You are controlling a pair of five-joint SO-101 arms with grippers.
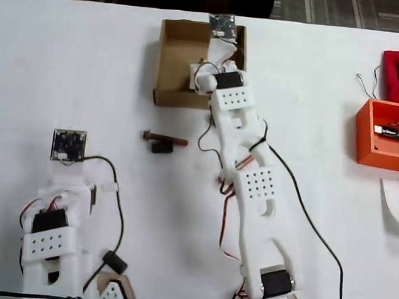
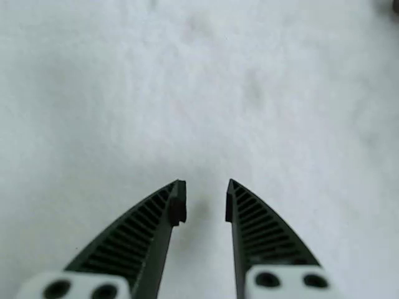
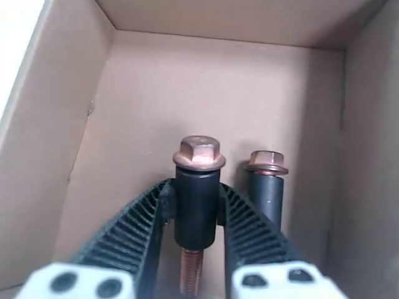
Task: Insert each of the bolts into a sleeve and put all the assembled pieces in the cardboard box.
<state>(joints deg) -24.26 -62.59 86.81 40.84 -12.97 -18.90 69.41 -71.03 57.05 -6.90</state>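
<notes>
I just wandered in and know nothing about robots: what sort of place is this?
Probably a robotics lab or workshop bench: a left arm and a right arm of white plastic with bare wires at a white table, with a cardboard box, a loose bolt and an orange tray.

Robotics lab or workshop bench, prob.: white counter point(image 1: 89, 68) w/ two 3D-printed arms point(image 1: 258, 187), bare servos point(image 1: 49, 219), loose wiring point(image 1: 118, 205), open camera boards point(image 1: 69, 145). Orange parts bin point(image 1: 370, 146) sits well apart from the right tool point(image 3: 194, 193), off its right side.
</notes>
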